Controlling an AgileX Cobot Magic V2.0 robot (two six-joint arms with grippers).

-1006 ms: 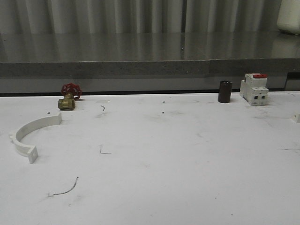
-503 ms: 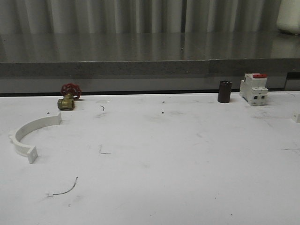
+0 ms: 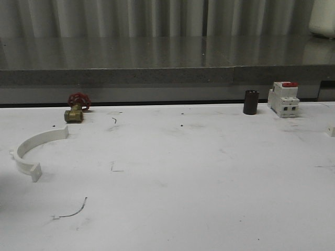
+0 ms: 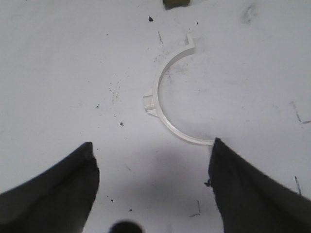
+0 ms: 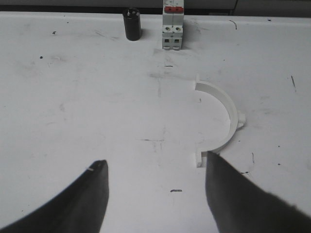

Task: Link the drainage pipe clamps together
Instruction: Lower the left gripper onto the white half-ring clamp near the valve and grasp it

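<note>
A dark finger of the left gripper is covering one end of the left clamp. At the front view's right edge, a white piece is getting cut off, too partial to identify.

Matt white worktop scuffed with dark marks, white smooth plastic pipe clamps, brass valve with red handwheel, glossy black cylinder, white plastic breaker, far polished grey stone ledge.

right gripper jaws spread above table; white clamp half just beside one finger; breaker and black cylinder near far edge.
</note>
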